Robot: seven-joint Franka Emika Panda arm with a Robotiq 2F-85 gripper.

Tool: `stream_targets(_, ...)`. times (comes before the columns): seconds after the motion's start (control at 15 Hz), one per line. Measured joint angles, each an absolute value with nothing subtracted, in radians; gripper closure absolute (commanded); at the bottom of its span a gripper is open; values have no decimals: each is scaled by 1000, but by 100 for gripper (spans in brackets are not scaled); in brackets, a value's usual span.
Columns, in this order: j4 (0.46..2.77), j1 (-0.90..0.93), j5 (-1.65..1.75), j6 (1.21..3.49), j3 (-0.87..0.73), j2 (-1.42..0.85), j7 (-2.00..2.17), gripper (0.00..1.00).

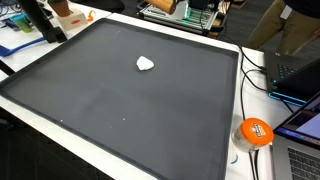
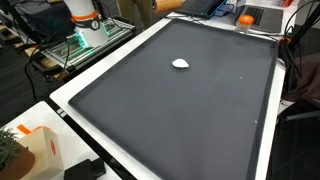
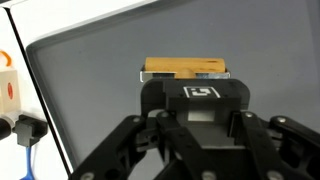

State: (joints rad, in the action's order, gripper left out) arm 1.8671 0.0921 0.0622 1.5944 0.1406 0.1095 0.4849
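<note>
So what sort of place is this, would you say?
Probably a robotics lab or office workspace: there's a large dark-topped table, a laptop open at its side, and a robot arm's base standing just beyond the middle of one side.

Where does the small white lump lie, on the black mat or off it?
On it: in both exterior views the white lump lies on the black mat, well inside its edges.

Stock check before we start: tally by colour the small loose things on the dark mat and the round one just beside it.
White: 1, the small lump on the dark mat.
Orange: 1, the round thing beside the dark mat.
Total: 2.
</note>
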Motion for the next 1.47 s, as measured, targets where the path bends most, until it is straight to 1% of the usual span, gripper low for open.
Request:
stream_targets(0.2,1862,92,62,1593,139,99,451,78)
stream_targets(0.4,1810,82,64,1593,113,44,317,78)
stream_targets(0.8,1553,12,69,1551,25,-188,5,78)
stream_targets(0.87,1508,2,65,1528,18,-226,-26,53)
stream_targets(1.0,1442,-7,62,1493,13,-279,-61,53)
stream_targets(1.07,1424,-8,62,1485,13,-293,-64,78)
stream_targets(1.27,1413,-6,55,1484,14,-304,-51,78)
stream_targets(1.47,1412,3,0,1515,15,-326,67,78)
